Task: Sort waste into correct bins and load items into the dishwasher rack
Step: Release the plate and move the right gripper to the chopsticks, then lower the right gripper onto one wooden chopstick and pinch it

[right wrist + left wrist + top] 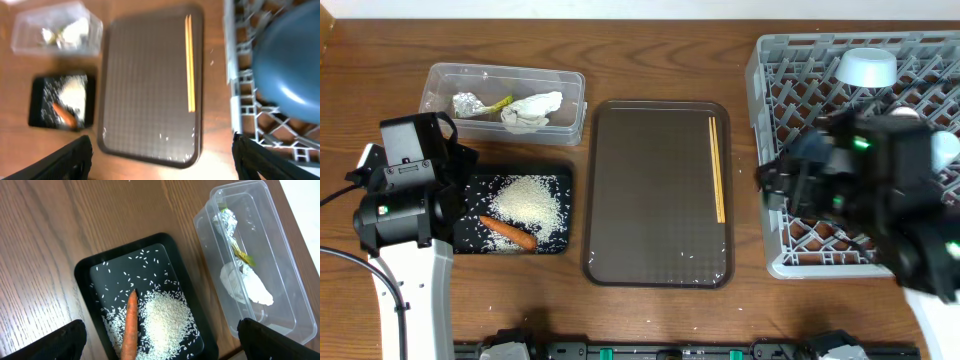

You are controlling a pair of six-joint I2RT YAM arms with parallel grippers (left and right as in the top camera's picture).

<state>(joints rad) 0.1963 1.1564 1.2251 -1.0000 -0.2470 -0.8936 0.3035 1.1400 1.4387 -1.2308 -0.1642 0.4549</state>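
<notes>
The clear tub [570, 92] at the back left holds a foil ball [467, 102], a yellow-green wrapper [500, 103] and a white tissue [533, 110]. The black tray [560, 180] carries a pile of rice [528, 200] and a carrot [507, 233]. My left gripper [162, 344] hangs open above that tray, holding nothing; rice [167, 317] and carrot [131, 325] lie below it. Chopsticks [717, 168] lie on the brown tray. The grey rack [770, 75] holds a pale bowl [865, 67] and a blue plate [290, 65]. My right gripper [167, 160] is open and empty near the rack's left edge.
The brown serving tray [650, 190] sits in the middle with a few stray rice grains near its front edge. A few grains also lie on the wood between the brown tray and the rack. The right arm covers much of the rack in the overhead view.
</notes>
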